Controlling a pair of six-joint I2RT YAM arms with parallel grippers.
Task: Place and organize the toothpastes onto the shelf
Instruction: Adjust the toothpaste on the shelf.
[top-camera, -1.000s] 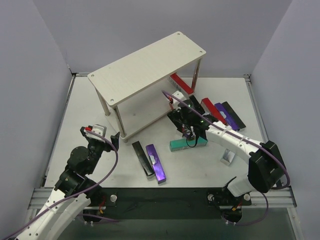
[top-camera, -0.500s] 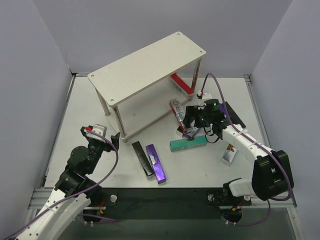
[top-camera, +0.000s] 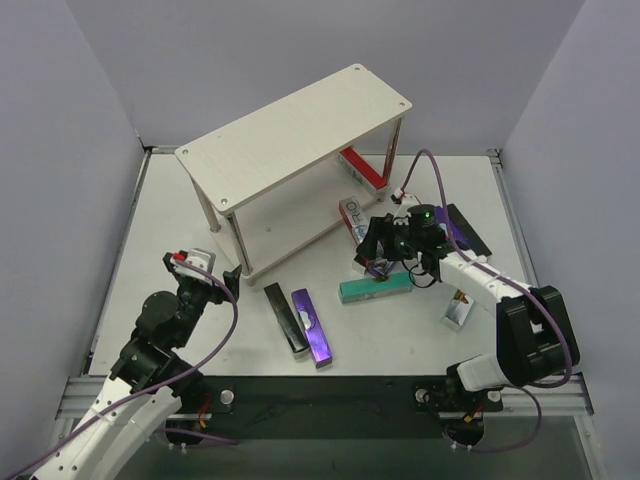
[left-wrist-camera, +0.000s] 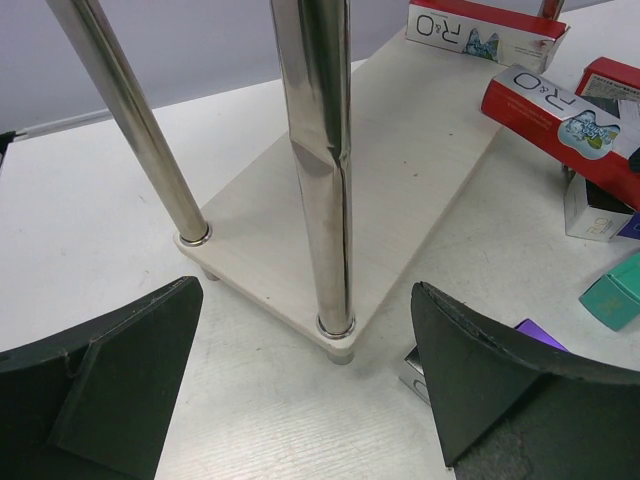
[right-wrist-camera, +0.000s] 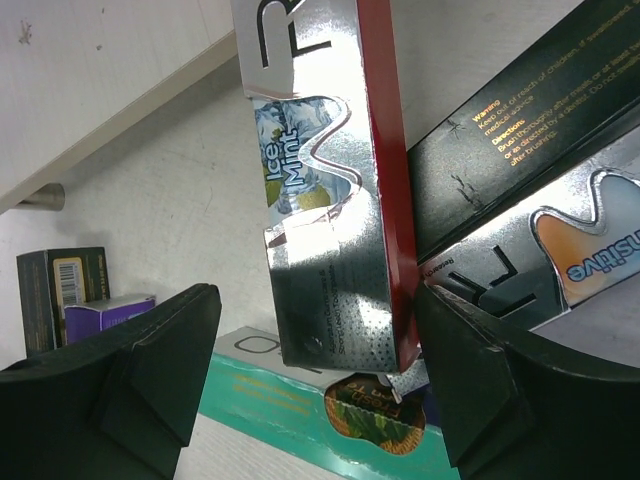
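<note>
White bench (top-camera: 170, 230), pale grey walls all round, and the shelf (top-camera: 290, 130) is standing at an angle in the middle. One red carton (top-camera: 362, 168) is already lying on the lower board at its far right end.

Over on the right, the right fingers (right-wrist-camera: 130, 380) are standing wide, one on each side of a silver-and-red carton (right-wrist-camera: 320, 200) just off the lower board's right end. There is a clear gap on one side and the other finger is right by the red edge, so nothing is gripped. That carton's end is showing over a teal carton (top-camera: 375, 288) on the bench, with a black carton (right-wrist-camera: 520, 110) just beside it.

The left fingers (left-wrist-camera: 120, 390) are gaping at full spread with nothing between them, hovering high by the shelf's near-left leg (left-wrist-camera: 320, 180).

In front of the shelf, a second black carton (top-camera: 284, 317) and a purple carton (top-camera: 311, 326) are lying side by side.
</note>
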